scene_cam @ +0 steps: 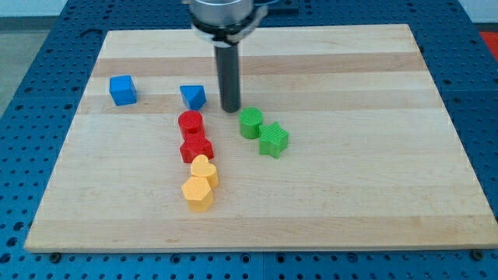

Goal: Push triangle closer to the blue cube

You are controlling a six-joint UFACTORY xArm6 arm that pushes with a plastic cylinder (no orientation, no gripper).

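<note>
A blue cube (122,89) sits at the view's left on the wooden board (350,194). A blue triangle (193,96) lies to its right, with a gap between them. My tip (230,108) rests on the board just right of the blue triangle, a small gap apart, and up-left of the green blocks.
A red cylinder (190,123) and a red star-like block (196,146) lie below the triangle. A yellow heart (205,169) and a yellow hexagon-like block (198,193) lie lower. A green cylinder (250,122) and a green star (273,139) lie right of the centre.
</note>
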